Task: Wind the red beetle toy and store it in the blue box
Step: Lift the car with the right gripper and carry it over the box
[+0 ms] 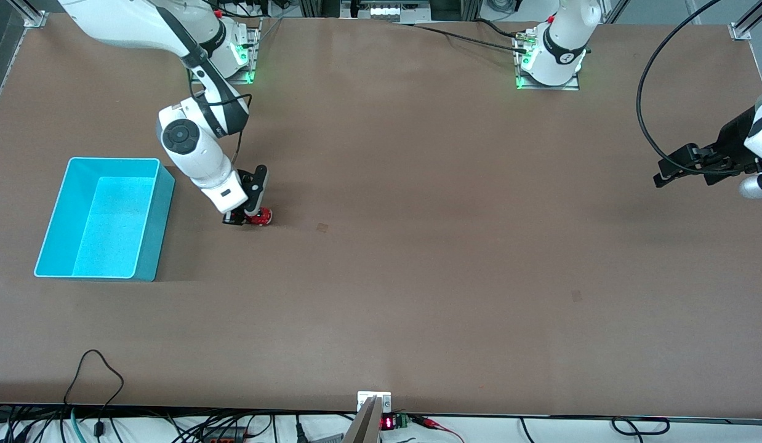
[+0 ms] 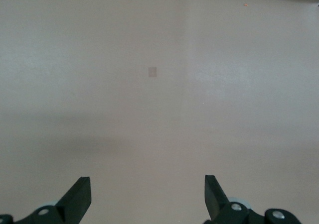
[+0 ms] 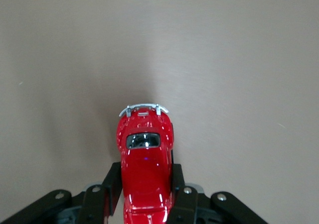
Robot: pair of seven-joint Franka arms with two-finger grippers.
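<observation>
box (image 1: 148, 229): stands on the table (image 1: 418, 246) near the right arm's end.
beetle (image 1: 260, 216): a little above the table beside the box, clamped between the fingers.
right gripper (image 1: 245, 218): a little above the table, closed around the beetle's sides.
left gripper (image 1: 664, 178): waits above the table's left-arm end, fingers spread wide, holding nothing.

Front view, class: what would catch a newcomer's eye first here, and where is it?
The blue box stands open at the right arm's end of the table. Beside it, toward the left arm's end, the right pincer is shut on the red beetle toy a little above the table. The left pincer waits open at the left arm's end.
</observation>
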